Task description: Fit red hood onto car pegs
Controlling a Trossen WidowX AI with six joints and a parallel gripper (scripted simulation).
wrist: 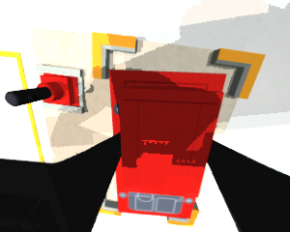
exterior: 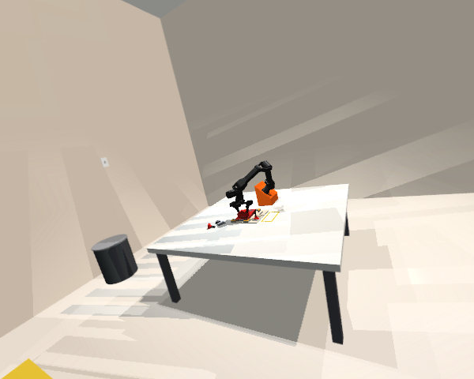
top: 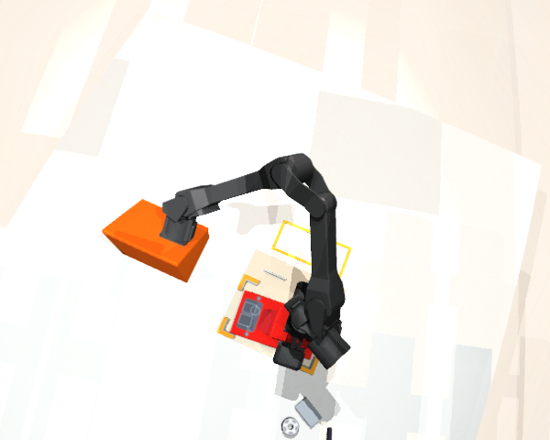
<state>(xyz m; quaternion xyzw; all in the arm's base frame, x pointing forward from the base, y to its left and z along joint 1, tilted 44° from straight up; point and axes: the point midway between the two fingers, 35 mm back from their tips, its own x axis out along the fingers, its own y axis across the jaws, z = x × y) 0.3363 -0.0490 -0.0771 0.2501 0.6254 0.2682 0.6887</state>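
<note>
The red car chassis (top: 247,334) (exterior: 248,215) sits in the jig with orange corner brackets (top: 248,281) (wrist: 120,43) on a beige mat (top: 270,262). Its engine block is hidden under the hood, with the small pegs around it. My gripper (top: 298,345) (exterior: 242,208) (wrist: 162,139) is shut on the red hood (wrist: 164,130) (top: 276,324). It holds the hood over the chassis, over the engine. In the wrist view the hood fills the space between my two black fingers and hides most of the chassis deck.
The arm's orange base block (top: 142,241) (exterior: 265,194) stands at the back left. A yellow outlined rectangle (top: 278,235) (wrist: 32,116) lies behind the mat. A red fixture with a black stub (wrist: 58,89) sits beside the jig. A grey block (top: 308,411) and a small wheel (top: 288,423) lie in front.
</note>
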